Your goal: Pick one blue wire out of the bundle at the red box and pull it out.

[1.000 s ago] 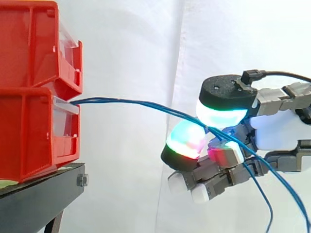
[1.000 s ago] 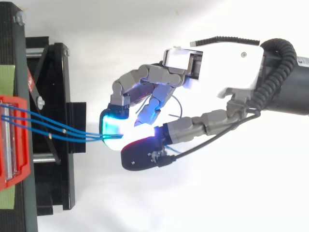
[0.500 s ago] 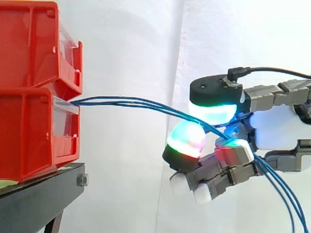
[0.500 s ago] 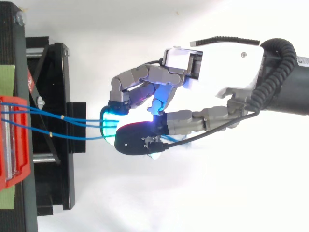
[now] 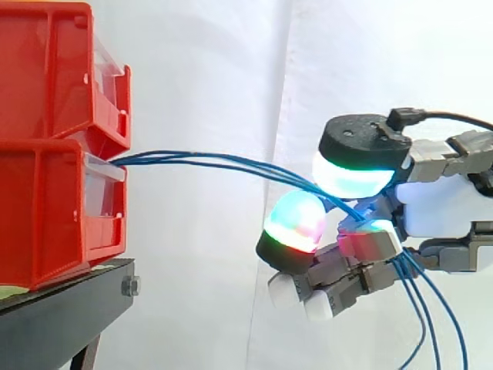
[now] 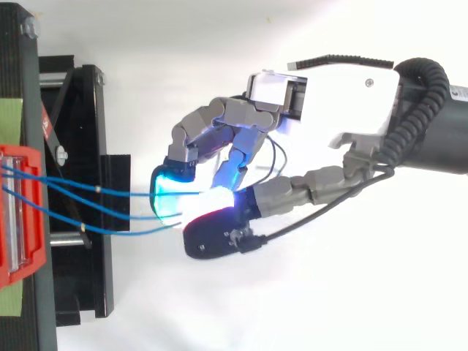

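Three blue wires (image 5: pixel 216 163) leave the front of the lower red box (image 5: pixel 54 208) and run right in a loose fan (image 6: pixel 110 212). They pass under the hand's (image 5: pixel 439 208) glowing thumb pad (image 5: pixel 354 176) and over a red-green fingertip (image 5: pixel 296 223). From there they slip behind the curled fingers and hang down at the lower right. From above, the hand (image 6: pixel 344 102) reaches in from the right with its fingers bent toward the thumb around the wires. I cannot tell whether one wire is separated from the others inside the grip.
A second red box (image 5: pixel 54 69) is stacked on the lower one. Both rest on a black stand (image 5: pixel 62 316), whose frame (image 6: pixel 88 146) lies under the wires. A white curtain hangs behind everything.
The thumb has drawn back to the right and lifted slightly off the fingers. The wires now spread further apart between box and hand, and their hanging ends have shifted left.
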{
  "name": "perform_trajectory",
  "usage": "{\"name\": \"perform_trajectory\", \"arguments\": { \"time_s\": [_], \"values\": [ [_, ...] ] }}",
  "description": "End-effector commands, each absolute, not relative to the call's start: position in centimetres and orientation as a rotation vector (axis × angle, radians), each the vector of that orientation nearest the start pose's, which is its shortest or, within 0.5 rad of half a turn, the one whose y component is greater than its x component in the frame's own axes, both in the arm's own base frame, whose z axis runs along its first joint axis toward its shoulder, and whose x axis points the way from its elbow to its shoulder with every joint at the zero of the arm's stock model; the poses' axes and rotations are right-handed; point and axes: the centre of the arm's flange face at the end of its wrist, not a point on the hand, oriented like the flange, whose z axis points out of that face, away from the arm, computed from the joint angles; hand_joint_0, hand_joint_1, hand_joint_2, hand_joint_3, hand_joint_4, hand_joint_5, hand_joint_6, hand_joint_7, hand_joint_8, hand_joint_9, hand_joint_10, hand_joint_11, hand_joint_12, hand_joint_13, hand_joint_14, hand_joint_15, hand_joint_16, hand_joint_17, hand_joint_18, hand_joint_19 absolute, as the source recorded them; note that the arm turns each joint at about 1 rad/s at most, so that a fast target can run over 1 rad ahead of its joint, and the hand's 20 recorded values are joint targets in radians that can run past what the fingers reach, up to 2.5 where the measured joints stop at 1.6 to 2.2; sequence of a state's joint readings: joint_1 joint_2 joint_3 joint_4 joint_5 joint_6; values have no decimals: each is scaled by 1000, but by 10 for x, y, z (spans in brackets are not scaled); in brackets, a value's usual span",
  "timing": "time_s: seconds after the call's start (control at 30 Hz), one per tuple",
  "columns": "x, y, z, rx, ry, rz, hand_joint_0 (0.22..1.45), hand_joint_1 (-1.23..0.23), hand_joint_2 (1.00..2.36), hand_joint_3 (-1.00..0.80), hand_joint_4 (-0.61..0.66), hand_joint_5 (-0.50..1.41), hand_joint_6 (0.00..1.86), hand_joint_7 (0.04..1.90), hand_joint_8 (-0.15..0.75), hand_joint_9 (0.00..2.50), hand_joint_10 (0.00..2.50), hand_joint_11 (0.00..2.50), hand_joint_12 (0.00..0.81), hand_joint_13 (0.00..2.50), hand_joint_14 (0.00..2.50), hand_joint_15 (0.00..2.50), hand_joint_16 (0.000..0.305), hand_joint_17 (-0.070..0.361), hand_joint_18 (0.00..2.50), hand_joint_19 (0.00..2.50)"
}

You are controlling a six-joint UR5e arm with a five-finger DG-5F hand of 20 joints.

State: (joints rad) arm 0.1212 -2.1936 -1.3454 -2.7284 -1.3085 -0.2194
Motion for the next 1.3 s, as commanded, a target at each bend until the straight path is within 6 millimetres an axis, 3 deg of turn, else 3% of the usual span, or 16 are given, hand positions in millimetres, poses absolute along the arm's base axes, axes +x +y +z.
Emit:
{"name": "perform_trajectory", "arguments": {
  "time_s": [0.0,0.27,0.33,0.43,0.5,0.77,0.93,1.1,1.27],
  "values": [
    [721,-72,258,1113,1198,949,567,-795,1013,-300,299,-141,801,855,290,1153,30,1030,383,543,17,381,59,132,390,495],
    [722,-72,258,1111,1195,951,583,-838,1014,-303,284,-147,835,810,282,1139,28,1033,380,543,17,377,58,130,393,496],
    [722,-72,258,1111,1195,951,574,-792,1013,-307,278,-133,815,849,278,1142,30,981,378,543,16,373,58,131,391,496],
    [722,-72,258,1111,1195,951,561,-705,1014,-292,268,-103,751,936,271,1150,31,899,375,544,16,375,58,131,388,513],
    [722,-72,258,1111,1195,951,555,-623,1013,-275,273,-71,645,1106,274,1165,30,862,384,555,16,368,61,137,402,513],
    [722,-72,258,1111,1195,951,566,-553,1012,-239,313,-32,501,1369,280,1168,28,726,399,577,15,359,65,147,424,517],
    [722,-73,258,1112,1193,949,577,-617,1012,-189,295,-33,507,1347,296,1180,29,768,408,598,15,362,67,151,449,514],
    [722,-76,259,1113,1183,948,578,-697,1011,-135,291,-70,626,1094,310,1192,29,863,420,612,15,374,68,153,478,514],
    [723,-76,260,1108,1178,950,570,-722,1011,-155,317,-80,653,1047,311,1185,29,876,423,607,15,371,68,153,476,513]
  ]
}}
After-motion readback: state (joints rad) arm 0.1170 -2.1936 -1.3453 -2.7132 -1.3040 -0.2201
